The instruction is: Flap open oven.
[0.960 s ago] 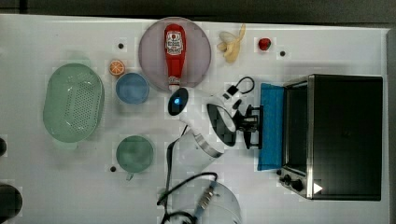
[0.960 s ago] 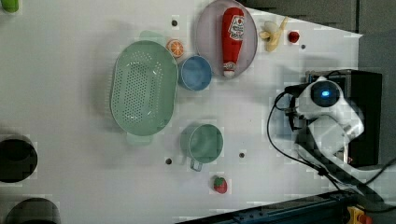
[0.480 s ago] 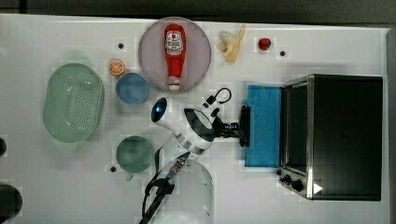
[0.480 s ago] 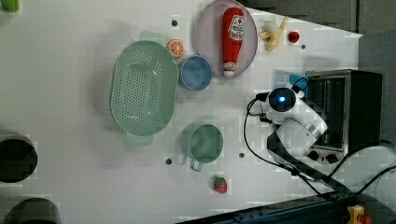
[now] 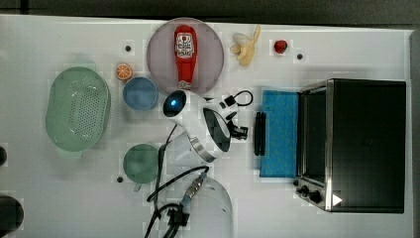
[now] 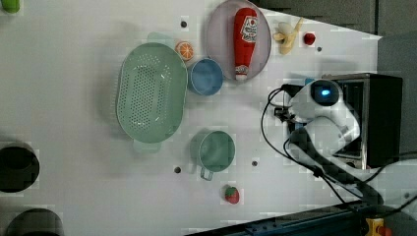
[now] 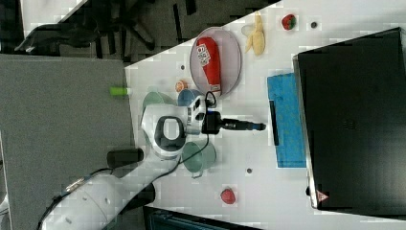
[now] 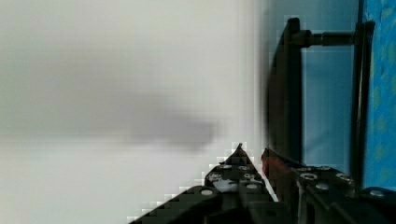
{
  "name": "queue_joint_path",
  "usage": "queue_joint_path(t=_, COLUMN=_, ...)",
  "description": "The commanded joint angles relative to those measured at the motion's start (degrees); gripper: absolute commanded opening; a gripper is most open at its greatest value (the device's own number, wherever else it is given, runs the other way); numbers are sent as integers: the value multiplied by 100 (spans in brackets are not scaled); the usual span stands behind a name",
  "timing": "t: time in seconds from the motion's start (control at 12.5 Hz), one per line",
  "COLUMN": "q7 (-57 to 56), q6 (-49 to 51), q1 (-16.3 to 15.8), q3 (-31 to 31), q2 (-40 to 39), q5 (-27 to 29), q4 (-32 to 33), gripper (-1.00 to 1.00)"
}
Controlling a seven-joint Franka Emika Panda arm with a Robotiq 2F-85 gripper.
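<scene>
The oven stands at the top view's right, black on top with a silver frame. Its blue glass door lies flapped down flat on the table, the dark bar handle at its free edge. My gripper points at the handle from the top view's left and stops just short of it. In the right view the gripper sits a small gap from the handle. The wrist view has the fingertips standing a narrow slit apart with nothing between them, beside the handle.
Behind the arm lie a plate with a ketchup bottle, a banana, a strawberry, a blue bowl, an orange slice, a green colander and a green cup. Cables trail by the arm's base.
The oven door has swung from partly lowered to flat on the table. The arm drew back toward the top view's left and the gripper now stands just off the handle.
</scene>
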State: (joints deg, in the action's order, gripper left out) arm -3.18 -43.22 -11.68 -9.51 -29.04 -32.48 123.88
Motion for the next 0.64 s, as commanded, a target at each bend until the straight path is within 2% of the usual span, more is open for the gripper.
queue_joint_path(t=0.08, q7=323, q6=-172, q1=104, q3=-78, q2=856, q5=1208, q4=-223, gripper=-65)
queue_joint_path(t=0.24, q7=323, q6=-153, q1=137, q3=-83, q2=1367, q5=2538, q4=-236, gripper=-65)
queue_joint_path(t=0.4, q7=329, q6=-60, q1=153, q3=-87, q2=1856, q5=3512, q4=-287, gripper=-65)
queue_joint_path(t=0.48, q7=352, q6=46, q1=161, q3=-100, q2=2073, q5=3799, q4=-359, gripper=-65)
queue_joint_path(t=0.64, q7=453, q6=508, q1=163, q3=-147, q2=2472, q5=3888, q4=-591, gripper=-65)
